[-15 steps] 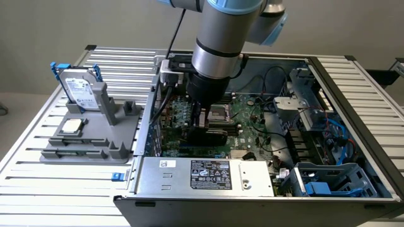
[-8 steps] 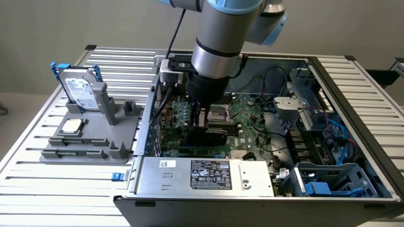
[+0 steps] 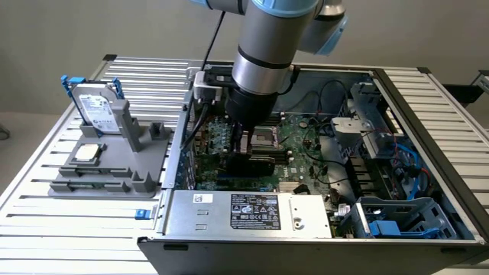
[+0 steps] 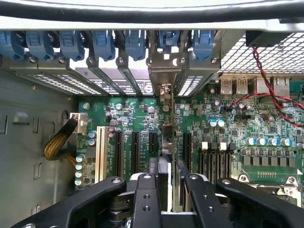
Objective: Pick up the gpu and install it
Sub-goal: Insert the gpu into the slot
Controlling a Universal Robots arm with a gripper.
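Soft, even light falls from above; the table (image 3: 38,229) slats gleam pale. My arm (image 3: 267,51) shades the board (image 3: 304,146) below. At my wrist, the grille (image 4: 256,57) glares white, while my gripper (image 4: 166,166) and the gpu (image 4: 165,137) sit dark.

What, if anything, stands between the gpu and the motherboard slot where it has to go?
Nothing visible does: the hand holds the gpu edge-on among the expansion slots, and the cables lie off to the sides.

Bare silver metal is shown on the bracket of the gpu (image 4: 164,142) — a smooth, matt black finish is seen on the gripper (image 4: 166,166).
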